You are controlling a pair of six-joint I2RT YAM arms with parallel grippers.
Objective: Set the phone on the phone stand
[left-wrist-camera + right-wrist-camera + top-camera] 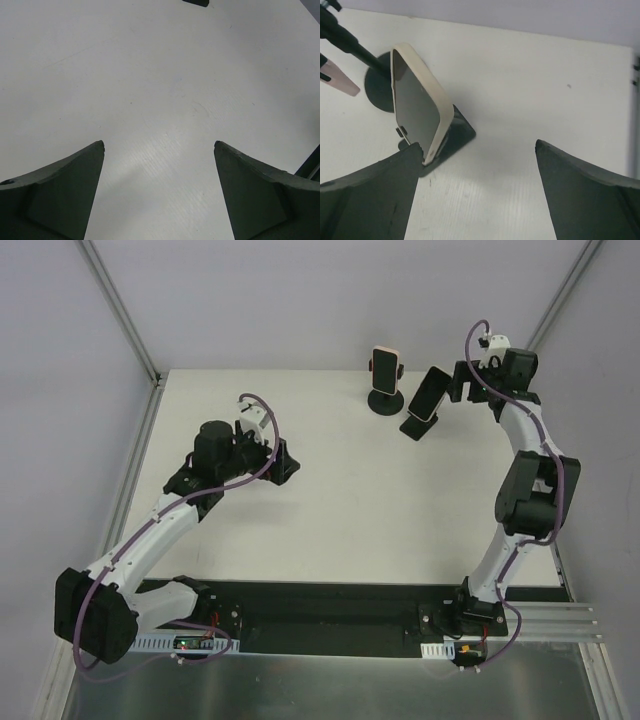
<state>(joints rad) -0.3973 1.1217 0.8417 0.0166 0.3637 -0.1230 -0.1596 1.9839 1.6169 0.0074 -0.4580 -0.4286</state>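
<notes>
A phone in a cream case (430, 393) leans tilted on a flat black phone stand (413, 427) at the back right of the table. In the right wrist view the phone (417, 107) rests its lower edge on the stand (457, 131). My right gripper (462, 383) is open and empty just right of the phone. In its own view the right gripper (477, 145) has its left fingertip (415, 150) close to the phone's lower corner. My left gripper (285, 462) is open and empty over bare table at mid left, as its own view (159, 144) also shows.
A second phone in a pink case (386, 365) sits on a black stand with a round base (384, 403) just left of the cream phone. That base (377, 82) and the pink case (337, 77) show in the right wrist view. The table's back wall is close behind.
</notes>
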